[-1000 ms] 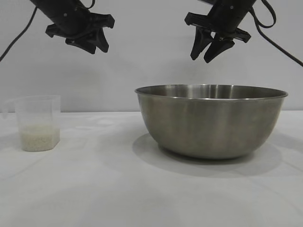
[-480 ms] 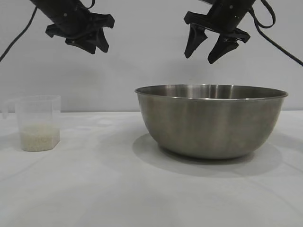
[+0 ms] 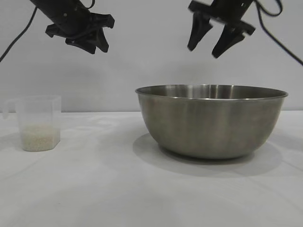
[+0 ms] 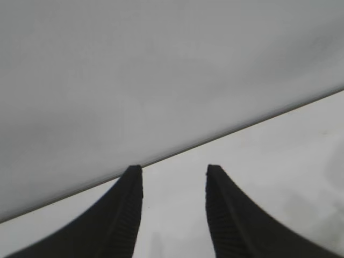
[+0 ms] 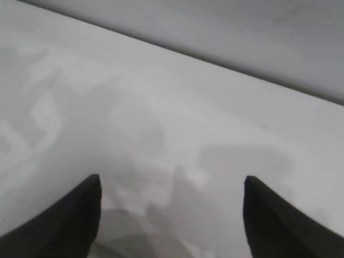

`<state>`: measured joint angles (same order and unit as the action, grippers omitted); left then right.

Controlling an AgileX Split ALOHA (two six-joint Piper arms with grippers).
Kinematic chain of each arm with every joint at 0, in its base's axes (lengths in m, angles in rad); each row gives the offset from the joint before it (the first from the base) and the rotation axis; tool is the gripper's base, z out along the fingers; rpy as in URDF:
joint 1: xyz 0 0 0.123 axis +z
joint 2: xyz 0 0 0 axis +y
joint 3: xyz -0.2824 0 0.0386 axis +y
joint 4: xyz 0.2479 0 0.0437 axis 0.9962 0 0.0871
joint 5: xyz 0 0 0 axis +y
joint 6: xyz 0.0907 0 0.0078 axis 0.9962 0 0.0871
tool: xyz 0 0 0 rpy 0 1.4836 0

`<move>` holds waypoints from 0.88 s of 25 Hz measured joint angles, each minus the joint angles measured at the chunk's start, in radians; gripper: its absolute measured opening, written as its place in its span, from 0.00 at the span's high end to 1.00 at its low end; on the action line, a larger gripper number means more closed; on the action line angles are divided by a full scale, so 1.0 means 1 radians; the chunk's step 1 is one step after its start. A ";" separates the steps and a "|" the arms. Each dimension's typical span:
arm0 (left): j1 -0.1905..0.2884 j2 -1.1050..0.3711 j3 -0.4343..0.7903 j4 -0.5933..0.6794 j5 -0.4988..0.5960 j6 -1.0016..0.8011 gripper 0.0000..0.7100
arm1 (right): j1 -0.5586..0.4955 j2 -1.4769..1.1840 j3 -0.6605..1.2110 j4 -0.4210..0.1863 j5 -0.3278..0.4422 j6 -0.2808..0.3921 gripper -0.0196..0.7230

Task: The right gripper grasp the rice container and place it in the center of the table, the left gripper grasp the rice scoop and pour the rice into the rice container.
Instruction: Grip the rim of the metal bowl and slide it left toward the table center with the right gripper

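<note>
White table [image 3: 94,189]; rice container [image 3: 211,120] centre-right, rice scoop [image 3: 39,123] left.

no readable text, labels, numbers anywhere

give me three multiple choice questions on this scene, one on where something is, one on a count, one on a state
1. Where does the rice scoop stand relative to the rice container in the exterior view?
A. inside it
B. to its left, apart
C. behind it

2. How many vessels stand on the table?
A. one
B. two
C. three

3. What is the right gripper doing?
A. clamping the container's rim
B. holding the scoop
C. hanging open above the container, empty

Answers: 1 B, bare table lies between them. 2 B, only scoop and container. 3 C, its fingers are spread in the air, with nothing between them.
</note>
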<state>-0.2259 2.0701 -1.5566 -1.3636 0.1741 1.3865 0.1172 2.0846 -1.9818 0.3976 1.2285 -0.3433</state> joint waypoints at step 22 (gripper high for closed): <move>0.000 -0.015 0.000 0.005 0.000 0.000 0.66 | -0.001 -0.135 0.574 -0.046 -0.104 0.016 0.43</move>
<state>-0.2259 2.0547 -1.5566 -1.3590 0.1741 1.3865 0.1160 1.9500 -1.4081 0.3514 1.1243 -0.3277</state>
